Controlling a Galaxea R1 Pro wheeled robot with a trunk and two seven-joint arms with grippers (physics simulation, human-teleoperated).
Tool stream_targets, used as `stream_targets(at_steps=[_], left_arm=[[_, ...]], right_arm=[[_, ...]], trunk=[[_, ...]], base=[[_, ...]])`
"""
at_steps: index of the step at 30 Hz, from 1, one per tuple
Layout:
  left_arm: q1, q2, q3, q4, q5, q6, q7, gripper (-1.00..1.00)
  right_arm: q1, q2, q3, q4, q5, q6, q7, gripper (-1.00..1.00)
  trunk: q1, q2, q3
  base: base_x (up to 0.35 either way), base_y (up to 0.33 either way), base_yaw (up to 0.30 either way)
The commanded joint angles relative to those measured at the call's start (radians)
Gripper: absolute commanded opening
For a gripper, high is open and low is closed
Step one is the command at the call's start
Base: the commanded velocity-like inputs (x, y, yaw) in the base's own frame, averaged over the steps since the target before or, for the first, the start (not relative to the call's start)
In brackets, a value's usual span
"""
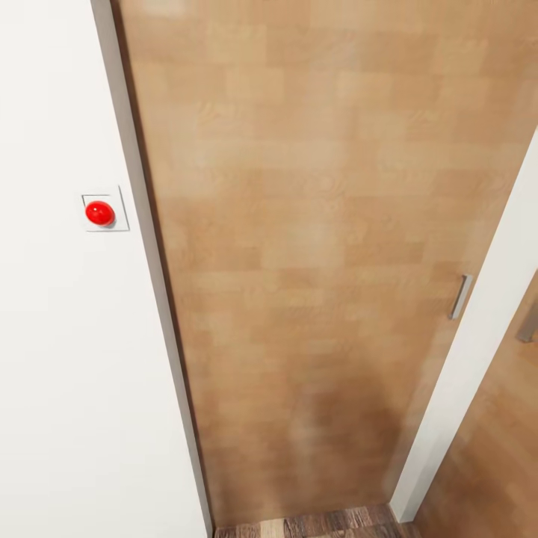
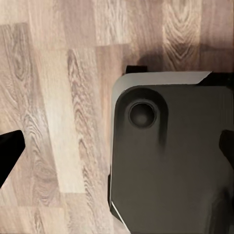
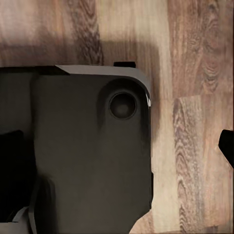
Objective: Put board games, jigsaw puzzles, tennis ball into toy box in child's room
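Filling the middle is a big wooden door (image 1: 314, 246), a red button (image 1: 99, 213) at left. Both grippers' fingers (image 2: 9, 151) (image 3: 226, 146) are spread wide, holding nothing.

Dark robot base (image 3: 83, 156) over wood-plank floor (image 3: 195, 73), hand fingertips (image 3: 227, 144) at the edges

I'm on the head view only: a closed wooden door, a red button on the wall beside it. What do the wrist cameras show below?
Observer: The left wrist view looks down on wood-plank floor with the robot's dark base beside it.
Operator: Is the left gripper carrying anything?
Observer: No; its two dark fingertips sit wide apart with bare floor between.
Operator: And the right side?
Observer: The same base and floor; one right fingertip shows at the edge, with nothing held.
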Motion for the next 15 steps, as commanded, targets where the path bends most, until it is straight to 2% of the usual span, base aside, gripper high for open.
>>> stream_targets(at_steps=[1,3,5,6,9,15], left_arm=[[-0.007,0.000,0.001,0.000,0.001,0.002,0.005,1.00],[-0.024,0.000,0.001,-0.001,0.001,0.011,0.009,1.00],[-0.044,0.001,0.001,-0.001,0.001,0.017,0.011,1.00],[-0.058,0.001,0.001,-0.001,0.001,0.019,0.012,1.00],[-0.099,0.003,0.001,-0.002,0.001,0.027,0.013,1.00],[-0.130,0.005,0.000,-0.001,0.002,0.016,0.013,1.00]], right_arm=[[-0.001,-0.001,-0.001,-0.009,-0.004,-0.001,-0.016,1.00],[-0.005,-0.003,-0.003,-0.034,-0.022,0.007,-0.058,1.00],[-0.015,-0.004,-0.006,-0.053,-0.066,0.025,-0.107,1.00],[-0.019,-0.004,-0.007,-0.058,-0.089,0.035,-0.121,1.00],[-0.035,-0.003,-0.008,-0.068,-0.123,0.056,-0.139,1.00],[-0.057,0.001,-0.007,-0.077,-0.139,0.056,-0.141,1.00]], trunk=[[-0.004,0.006,0.002],[-0.012,0.020,0.008],[-0.019,0.034,0.014],[-0.023,0.041,0.018],[-0.035,0.062,0.027],[-0.058,0.104,0.046]], base=[[0.000,0.000,0.000],[0.000,0.000,0.000],[0.000,0.000,0.000],[0.000,0.000,0.000],[0.000,0.000,0.000],[0.000,0.000,0.000]])
